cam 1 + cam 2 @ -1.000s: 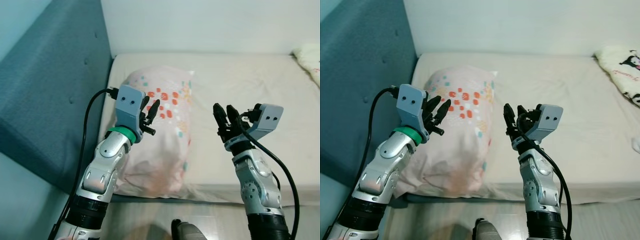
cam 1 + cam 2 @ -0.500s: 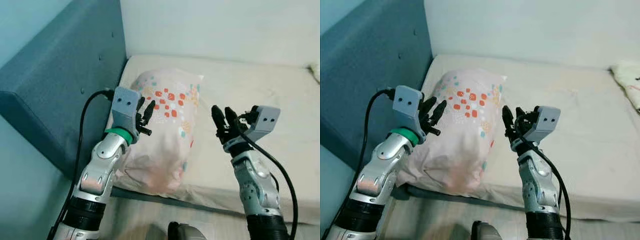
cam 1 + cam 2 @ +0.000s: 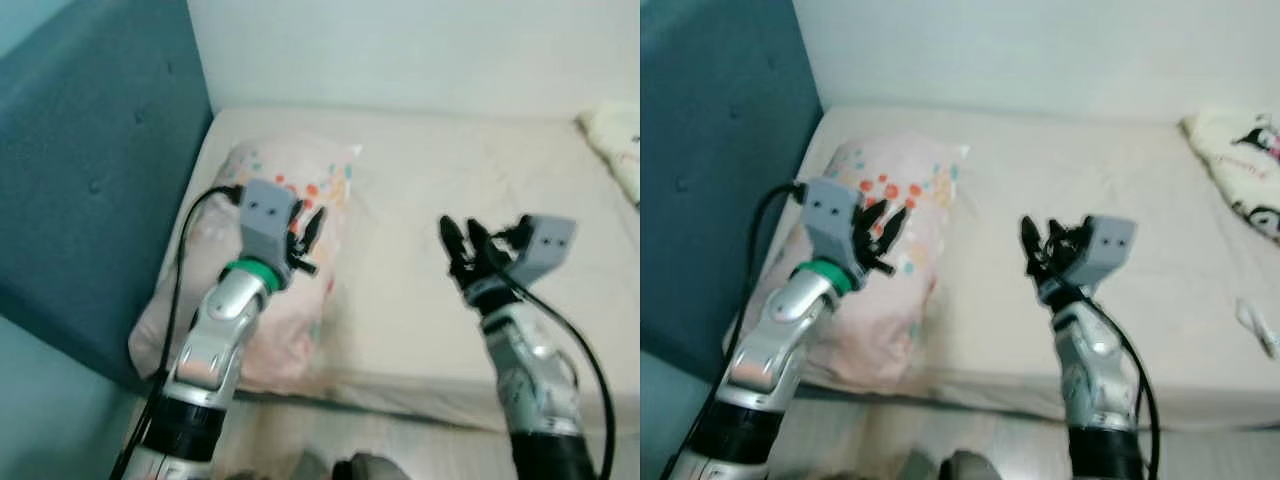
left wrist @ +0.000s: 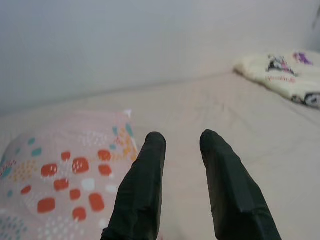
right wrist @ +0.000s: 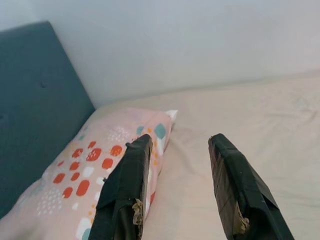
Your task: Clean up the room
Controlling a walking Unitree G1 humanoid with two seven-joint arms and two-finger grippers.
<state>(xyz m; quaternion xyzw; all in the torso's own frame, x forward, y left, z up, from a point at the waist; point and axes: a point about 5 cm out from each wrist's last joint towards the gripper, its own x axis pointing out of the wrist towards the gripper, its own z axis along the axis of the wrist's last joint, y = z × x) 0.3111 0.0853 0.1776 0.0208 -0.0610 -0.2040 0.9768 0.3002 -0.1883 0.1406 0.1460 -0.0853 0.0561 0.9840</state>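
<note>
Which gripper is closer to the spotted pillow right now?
Left. The left gripper hovers over the spotted pillow, while the right gripper hangs above bare mattress beside it.

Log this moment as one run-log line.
left gripper: open, raised before pillow | right gripper: open, raised over mattress | nothing held

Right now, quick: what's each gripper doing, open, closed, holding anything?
Left gripper: open, empty, raised above the pillow.
Right gripper: open, empty, raised over the mattress.
</note>
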